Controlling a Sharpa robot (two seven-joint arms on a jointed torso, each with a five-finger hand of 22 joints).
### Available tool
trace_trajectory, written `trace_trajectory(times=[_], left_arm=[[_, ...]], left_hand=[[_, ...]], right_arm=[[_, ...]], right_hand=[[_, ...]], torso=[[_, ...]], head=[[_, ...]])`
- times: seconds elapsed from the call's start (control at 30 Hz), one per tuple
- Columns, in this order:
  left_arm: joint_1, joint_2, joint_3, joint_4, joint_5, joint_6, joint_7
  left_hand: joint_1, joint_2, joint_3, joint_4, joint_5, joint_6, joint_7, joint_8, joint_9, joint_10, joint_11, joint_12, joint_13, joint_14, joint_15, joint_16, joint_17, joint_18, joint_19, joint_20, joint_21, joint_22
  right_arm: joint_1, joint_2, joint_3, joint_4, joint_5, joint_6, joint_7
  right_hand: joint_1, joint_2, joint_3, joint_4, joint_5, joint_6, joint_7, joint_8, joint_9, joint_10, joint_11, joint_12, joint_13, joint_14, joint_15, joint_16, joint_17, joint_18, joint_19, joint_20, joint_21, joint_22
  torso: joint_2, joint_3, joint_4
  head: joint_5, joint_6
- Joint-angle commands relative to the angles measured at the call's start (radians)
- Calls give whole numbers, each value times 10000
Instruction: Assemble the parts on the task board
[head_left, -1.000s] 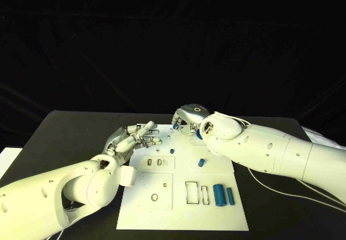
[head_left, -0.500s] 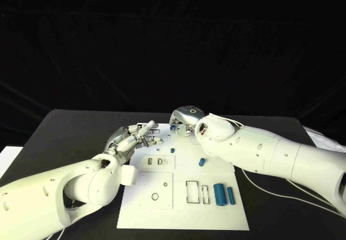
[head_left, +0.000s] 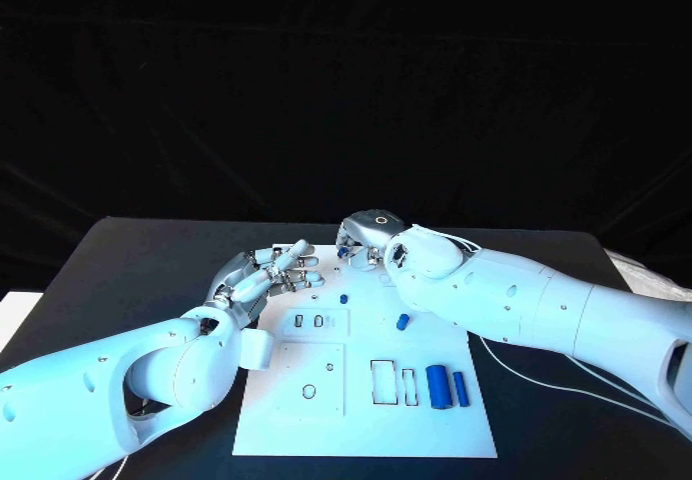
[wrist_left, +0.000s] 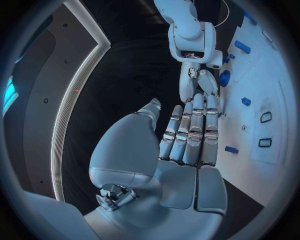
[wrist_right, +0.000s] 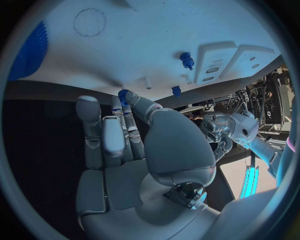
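Left hand (head_left: 268, 272): hovering over the task board's (head_left: 289, 420) 10 o'clock corner, head view. Fingers (wrist_left: 192, 131) lying straight and side by side, thumb standing off to one side, nothing in the grasp. Pointing toward 2 o'clock, at my right hand.

Board is lying flat mid-table (head_left: 130, 260), long axis running 12 to 6.

Parts on it, going left to right in the head view:
- small blue peg (head_left: 345, 298) sitting just 2 o'clock of the pair of small slots (head_left: 309, 322), clear of my left fingertips.
- short blue piece (head_left: 404, 322) lying near board centre, toward 1 o'clock, apart from the peg.
- rectangular cutout (head_left: 385, 383) at 5 o'clock, showing only its dark outline.
- two long blue pieces, the thicker one (head_left: 437, 386) and the thinner one (head_left: 460, 389), lying side by side just 3 o'clock of that cutout, both running 12 to 6, near each other; can't tell if touching.

Right hand (head_left: 364, 238): working at the board's 12 o'clock edge, palm down, arm crossing in from 4 o'clock. In the right wrist view my thumb and one finger are converging on a tiny blue toothed part (wrist_right: 123, 94), tips right at it. Can't tell whether I'm actually clamping it or just touching it. Remaining fingers (wrist_right: 112, 140) are bent and somewhat apart.

Same view is also showing a ridged blue piece (wrist_right: 28, 50) lying apart from the drawn circle.
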Motion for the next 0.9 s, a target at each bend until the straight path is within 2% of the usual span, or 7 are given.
trace_trajectory(times=[0.03,0.27,0.33,0.43,0.57,0.7,0.9], left_arm=[[11,25,8,10,-14,232,41],[11,34,8,3,-15,225,50],[11,34,8,1,-15,227,45],[11,33,8,-3,-15,229,36],[12,30,8,-8,-14,238,29],[11,10,8,-30,-7,290,28],[11,-99,7,-32,0,428,70]], left_hand=[[39,87,-9,-52,34,14,80,-49,-11,29,59,-43,-14,-33,20,-32,16,109,50,27,-51,-16],[39,87,-9,-52,34,14,80,-49,-11,29,59,-43,-14,-33,20,-32,16,109,50,27,-51,-16],[39,87,-9,-52,34,14,80,-49,-11,29,59,-43,-14,-33,20,-32,16,109,50,27,-51,-16],[39,87,-9,-52,34,14,80,-49,-11,29,59,-43,-14,-33,20,-32,16,109,50,27,-51,-16],[39,87,-9,-52,34,14,80,-49,-11,29,59,-43,-14,-33,20,-32,16,109,50,27,-51,-16],[39,87,-9,-52,34,14,80,-49,-11,29,59,-43,-14,-33,20,-32,16,109,50,27,-51,-16],[48,88,-22,-84,34,13,76,-71,-16,27,62,-69,-16,-54,27,-64,29,108,37,34,-76,-34]], right_arm=[[-14,60,-6,-90,-261,97,-371],[-14,167,-7,-227,-248,153,-351],[-13,187,-7,-250,-219,168,-314],[-12,195,-8,-261,-178,149,-274],[-12,105,-8,-148,-152,-39,-235],[-13,-386,-4,425,-32,-276,-242],[73,-1951,93,2067,543,-488,-302]], right_hand=[[84,-36,35,10,58,-71,-3,-5,10,-47,-3,40,12,285,48,25,-6,-77,-82,27,17,-13],[-40,-186,32,98,56,-305,88,-172,-32,-388,84,8,-48,200,128,-153,-274,-17,-323,81,-169,-352],[-132,-349,56,144,81,-759,221,-280,-137,-934,222,11,-90,57,264,-519,-760,78,-668,149,-530,-927],[-171,-630,-3,153,95,-1636,293,-271,-323,-1855,387,27,-87,-183,396,-1203,-1616,238,-1195,261,-1132,-1807],[-63,-721,-211,138,105,-2080,331,-261,-329,-2460,465,39,-82,-304,440,-1726,-2232,239,-1263,323,-1285,-1922],[-22,-702,-252,142,156,-2051,337,-239,-311,-2429,461,80,-69,-290,434,-1764,-2266,243,-1247,326,-1305,-1946],[-84,-679,-386,305,239,-1736,285,-181,-253,-1856,377,308,-37,-194,380,-1768,-2240,248,-1175,294,-1359,-2027]], torso=[[10,-9,6],[20,-17,13],[20,-13,8],[21,-13,5],[20,-10,6],[21,-1,17],[-10,20,-105]], head=[[-1,15],[-17,27],[-4,32],[0,35],[13,35],[15,32],[70,53]])
